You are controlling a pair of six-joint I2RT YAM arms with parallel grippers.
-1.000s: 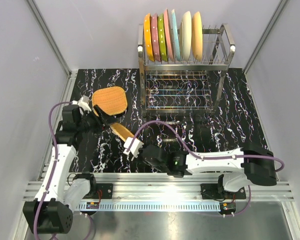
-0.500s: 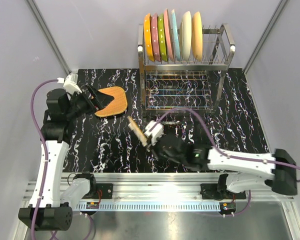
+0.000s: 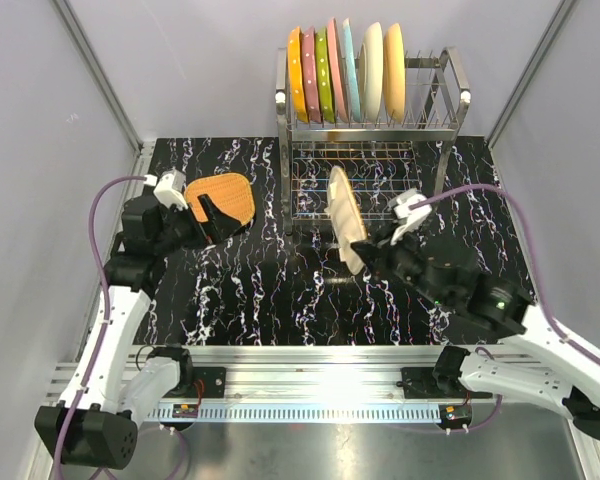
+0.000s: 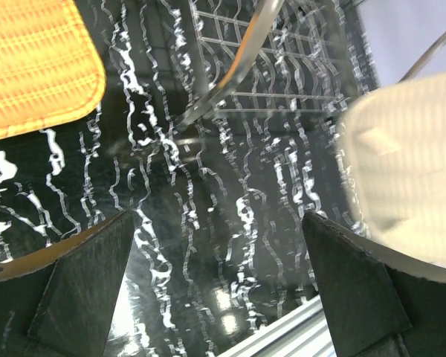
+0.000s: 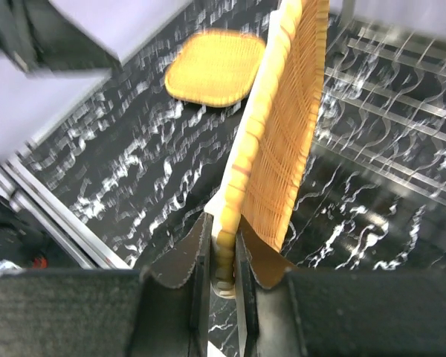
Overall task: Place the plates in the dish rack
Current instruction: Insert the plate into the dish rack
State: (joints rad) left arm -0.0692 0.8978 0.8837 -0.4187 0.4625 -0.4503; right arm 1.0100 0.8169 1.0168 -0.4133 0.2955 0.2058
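Nothing legible shows anywhere: no writing, label, brand mark, number or sign can be read.

Left arm [image 3: 108, 325] and right arm [image 3: 525, 345]: white moulded link shells joined by black cylindrical joint housings. One purple cable [image 3: 105, 212] per arm runs from the wrist to the lower links. A green indicator lamp [image 3: 498, 297] is lit on a black housing of the right arm. Left gripper [image 3: 212, 218] and right gripper [image 5: 223, 245]: flat matte-black wedge-shaped fingers ahead of a white wrist block [image 3: 170, 186]. The black bases are bolted to a slotted aluminium rail [image 3: 320, 382].
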